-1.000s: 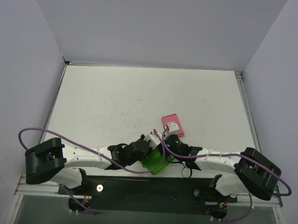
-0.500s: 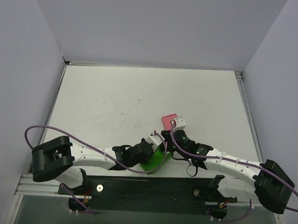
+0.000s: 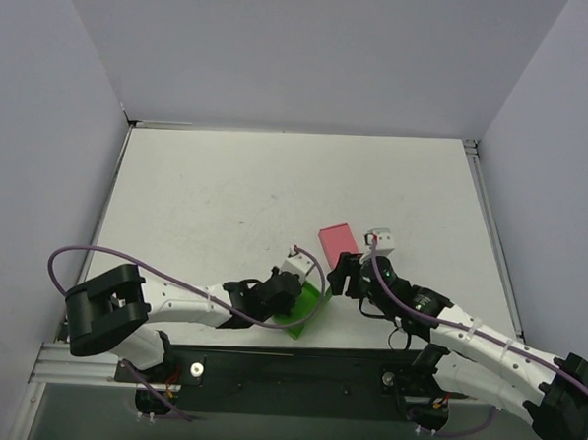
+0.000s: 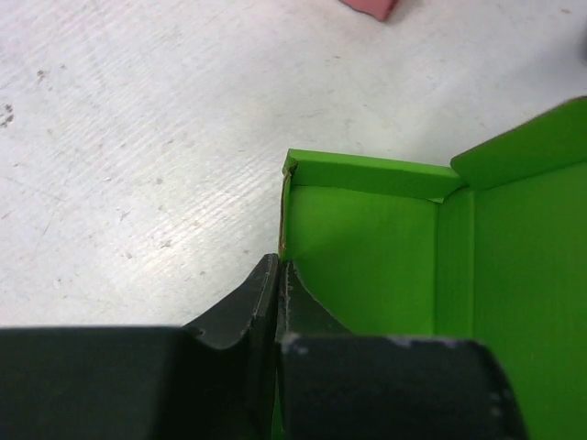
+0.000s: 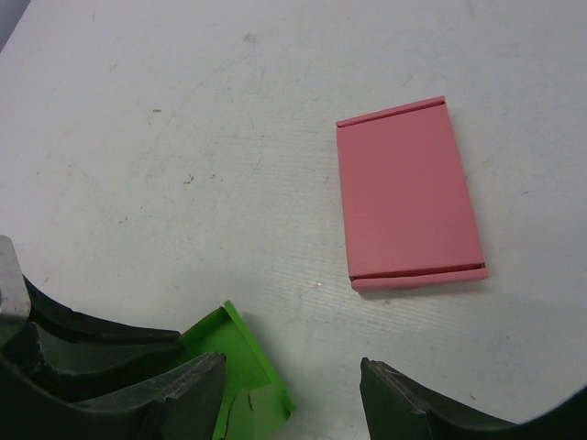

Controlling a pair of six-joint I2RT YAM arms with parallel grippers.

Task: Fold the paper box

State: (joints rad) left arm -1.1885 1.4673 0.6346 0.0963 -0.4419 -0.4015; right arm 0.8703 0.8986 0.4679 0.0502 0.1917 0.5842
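Left pincer (image 4: 278, 275) is clamped tight on the paper box (image 4: 367, 247), both fingers pinched together over the thin side wall at the box's left edge. The bright green box sits open on the white counter (image 3: 226, 197), close to the arm bases, interior facing up, one end wall upright and a flap spread to the right. Over to the right pincer (image 5: 293, 403): fingers spread wide apart, gripping nothing, with a corner of green flap just beside one finger. The flat pink box (image 5: 408, 197) lies apart from it, farther out on the counter.
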